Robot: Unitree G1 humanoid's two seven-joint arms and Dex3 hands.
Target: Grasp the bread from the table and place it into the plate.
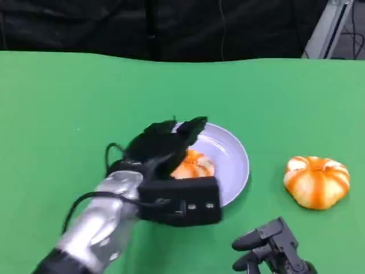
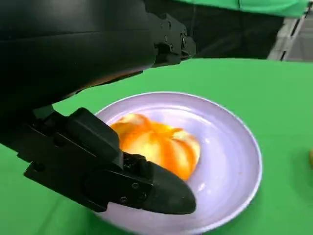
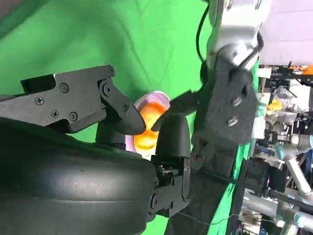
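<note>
Left hand at frame centre, fingers spread apart over bread, gripping nothing | bread round, no clear long axis, lying in plate beneath the fingers | right hand lower right, empty, fingers loosely apart | second bread on green surface, right.

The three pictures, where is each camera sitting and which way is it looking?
Head view: up on the robot, looking down at the green table; shows the left hand over the plate and the right hand low.
Left wrist view: behind the left hand, looking at the bread in the plate.
Right wrist view: behind the right hand, turned sideways, facing the left arm.
All three share the plate and bread.
</note>
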